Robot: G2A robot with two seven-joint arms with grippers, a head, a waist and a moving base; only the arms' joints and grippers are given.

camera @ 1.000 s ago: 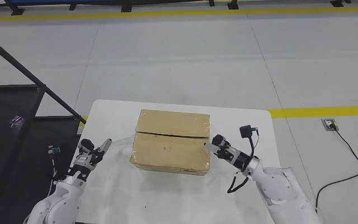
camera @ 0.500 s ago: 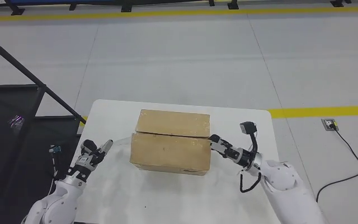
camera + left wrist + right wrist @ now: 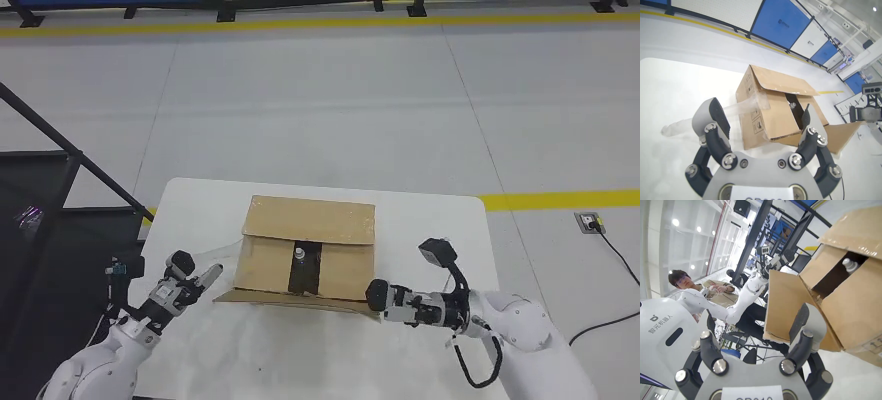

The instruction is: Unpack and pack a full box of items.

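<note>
One cardboard box [image 3: 310,222] sat mid-worktop [image 3: 200,205]. Its near flap [image 3: 840,134] was open, standing up. Two inner flaps [image 3: 265,268] were almost shut, with one white bottle top [image 3: 299,256] in the gap. Left claw [image 3: 205,280] and right claw [image 3: 372,296] both gaped wide, empty, by that flap's corners. Judged: card light, stiff, creases easily; lift inner flaps by free edges. One clear tape strip [image 3: 738,108] hung off the side.

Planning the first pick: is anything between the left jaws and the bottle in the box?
Yes. On the cardboard box, two inner flaps cover most of the opening; the bottle shows only through the narrow gap between them.
</note>
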